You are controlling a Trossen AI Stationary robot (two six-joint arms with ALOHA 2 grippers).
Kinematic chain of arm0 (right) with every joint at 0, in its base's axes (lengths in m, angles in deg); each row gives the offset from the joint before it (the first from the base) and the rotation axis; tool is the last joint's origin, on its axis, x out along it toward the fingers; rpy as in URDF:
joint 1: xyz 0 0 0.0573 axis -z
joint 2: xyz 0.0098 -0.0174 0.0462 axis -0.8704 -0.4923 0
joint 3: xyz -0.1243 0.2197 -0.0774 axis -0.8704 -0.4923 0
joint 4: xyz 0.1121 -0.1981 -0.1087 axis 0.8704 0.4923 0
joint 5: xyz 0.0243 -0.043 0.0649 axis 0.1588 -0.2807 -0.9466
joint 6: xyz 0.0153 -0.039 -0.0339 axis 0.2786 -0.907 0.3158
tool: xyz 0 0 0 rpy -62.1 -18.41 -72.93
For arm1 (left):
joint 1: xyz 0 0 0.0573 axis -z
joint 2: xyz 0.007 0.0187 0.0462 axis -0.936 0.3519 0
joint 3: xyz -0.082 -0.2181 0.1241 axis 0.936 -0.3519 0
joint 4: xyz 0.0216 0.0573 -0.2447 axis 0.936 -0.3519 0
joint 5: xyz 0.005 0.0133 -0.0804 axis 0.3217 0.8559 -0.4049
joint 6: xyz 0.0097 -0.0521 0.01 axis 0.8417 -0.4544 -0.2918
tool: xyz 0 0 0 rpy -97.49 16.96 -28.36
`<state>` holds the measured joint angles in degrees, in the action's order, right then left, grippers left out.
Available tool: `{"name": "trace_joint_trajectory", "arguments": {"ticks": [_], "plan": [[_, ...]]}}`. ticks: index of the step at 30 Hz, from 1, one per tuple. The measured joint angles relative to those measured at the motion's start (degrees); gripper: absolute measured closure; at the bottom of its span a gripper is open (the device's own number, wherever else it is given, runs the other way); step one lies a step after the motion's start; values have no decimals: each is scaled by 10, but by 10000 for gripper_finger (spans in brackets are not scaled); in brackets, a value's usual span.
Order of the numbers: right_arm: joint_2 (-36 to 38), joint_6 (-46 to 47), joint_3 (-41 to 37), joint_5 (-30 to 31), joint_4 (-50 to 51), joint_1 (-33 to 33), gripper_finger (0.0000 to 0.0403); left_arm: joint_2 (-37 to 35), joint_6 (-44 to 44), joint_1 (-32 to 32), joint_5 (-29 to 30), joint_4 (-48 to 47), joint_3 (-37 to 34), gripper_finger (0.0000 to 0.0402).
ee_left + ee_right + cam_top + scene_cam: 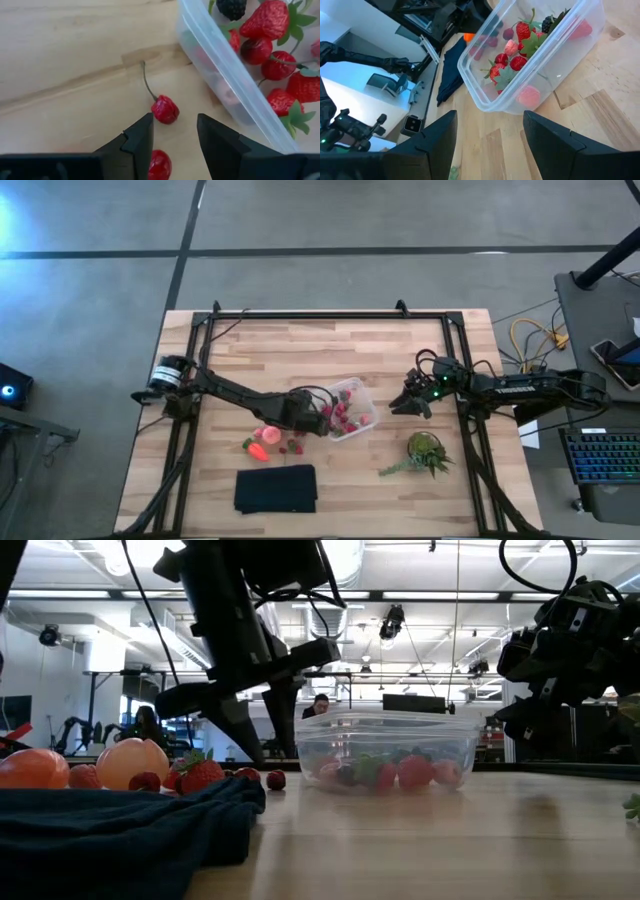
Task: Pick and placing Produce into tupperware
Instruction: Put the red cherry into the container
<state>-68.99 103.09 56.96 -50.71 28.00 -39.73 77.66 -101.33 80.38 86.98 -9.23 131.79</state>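
The clear tupperware (372, 412) stands mid-table with strawberries (267, 20) and other red pieces inside. Loose produce lies on the wood left of it: a pinkish round piece (268, 435), an orange carrot-like piece (258, 450) and small red ones (292, 445). My left gripper (175, 120) slants down, open, beside the tupperware's wall (220, 70). A stemmed red cherry (165, 109) lies just past its fingertips. Another red piece (160, 164) shows on the table between the fingers. My right gripper (408, 404) waits open to the right of the tupperware.
A black mat (276, 488) lies near the front edge, below the loose produce. A green leafy plant (425, 452) sits at the front right. A dark metal frame (300, 315) runs along the far edge and both sides of the table.
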Motion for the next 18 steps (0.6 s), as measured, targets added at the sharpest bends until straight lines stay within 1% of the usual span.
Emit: {"name": "trace_joint_trajectory", "arguments": {"ticks": [4,13,18], "plan": [[0,0,0,0,0,0,184,0,-8,-6,-29,1,-2,265],[0,2,0,0,0,0,184,0,-14,-13,-18,3,-13,265],[0,2,0,0,0,0,184,0,-14,-15,-19,46,-35,265]]}}
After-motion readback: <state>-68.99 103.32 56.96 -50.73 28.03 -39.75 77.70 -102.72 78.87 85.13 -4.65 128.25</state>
